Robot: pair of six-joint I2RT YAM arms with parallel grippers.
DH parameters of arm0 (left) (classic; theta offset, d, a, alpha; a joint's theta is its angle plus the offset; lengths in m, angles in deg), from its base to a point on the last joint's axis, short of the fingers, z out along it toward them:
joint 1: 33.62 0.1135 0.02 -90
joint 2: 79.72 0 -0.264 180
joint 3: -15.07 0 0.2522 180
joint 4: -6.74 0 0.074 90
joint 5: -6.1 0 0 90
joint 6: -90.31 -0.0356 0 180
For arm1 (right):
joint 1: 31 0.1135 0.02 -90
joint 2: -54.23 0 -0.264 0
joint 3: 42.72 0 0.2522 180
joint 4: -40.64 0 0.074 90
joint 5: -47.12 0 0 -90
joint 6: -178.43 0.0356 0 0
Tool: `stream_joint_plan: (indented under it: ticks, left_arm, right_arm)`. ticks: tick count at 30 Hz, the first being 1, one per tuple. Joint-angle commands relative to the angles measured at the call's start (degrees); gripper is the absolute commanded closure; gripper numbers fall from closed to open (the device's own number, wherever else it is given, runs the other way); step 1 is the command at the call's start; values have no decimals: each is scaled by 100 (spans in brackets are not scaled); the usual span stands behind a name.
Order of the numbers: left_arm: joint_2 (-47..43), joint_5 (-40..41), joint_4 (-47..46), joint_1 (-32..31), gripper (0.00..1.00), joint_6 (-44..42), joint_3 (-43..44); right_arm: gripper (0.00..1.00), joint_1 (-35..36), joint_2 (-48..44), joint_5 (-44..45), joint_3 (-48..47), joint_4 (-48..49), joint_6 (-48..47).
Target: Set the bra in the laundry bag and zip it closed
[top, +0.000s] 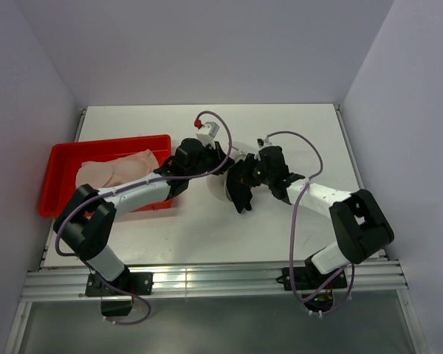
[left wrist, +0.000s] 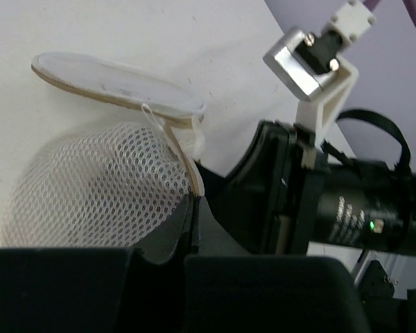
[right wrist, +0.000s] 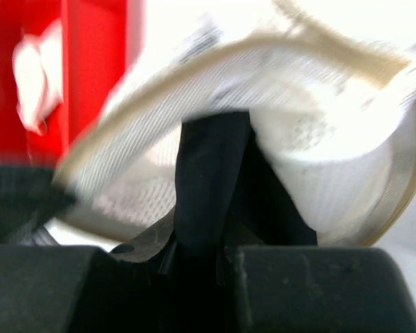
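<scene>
The laundry bag of white mesh sits mid-table between my two grippers. In the left wrist view its mesh body bulges at left and its flat round lid stands open above it. My left gripper is shut on the bag's beige zipper rim. My right gripper is shut on a black bra at the bag's rim; that view is blurred. The pale pink bra lies in the red tray at left.
The red tray stands at the table's left edge, beside my left forearm, and it shows blurred in the right wrist view. The right gripper's black body sits close beside the left fingers. White walls enclose the table.
</scene>
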Motion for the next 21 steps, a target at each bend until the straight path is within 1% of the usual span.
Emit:
stream_joint_plan:
  ticks: [1,4,9,11,14,16,19,21]
  left_arm:
    - [-502,-324,-433,-5,100,110,-250]
    - [-608,-332,-249,-5,100,154,-400]
    - [-652,-683,-257,-5,100,304,-593]
    - [-669,-771,-283,-5,100,427,-629]
    - [-643,-825,-108,-5,100,541,-550]
    - [-634,-886,-12,-14,100,646,-488]
    - [-608,-991,33,-14,100,821,-401]
    - [-599,-1114,-37,-5,100,954,-383]
  right_arm:
    - [100,-79,-193,653,-26,633,653]
    - [100,-70,-386,1057,159,1125,1268]
    - [100,-53,-483,2260,335,1391,2322]
    - [100,-53,-405,2490,413,1514,2769]
    - [100,-18,-255,2842,344,1418,3289]
    - [100,52,-229,3306,317,1278,3605]
    - [100,105,-28,3650,186,1137,3827]
    - [100,201,148,3949,10,805,3871]
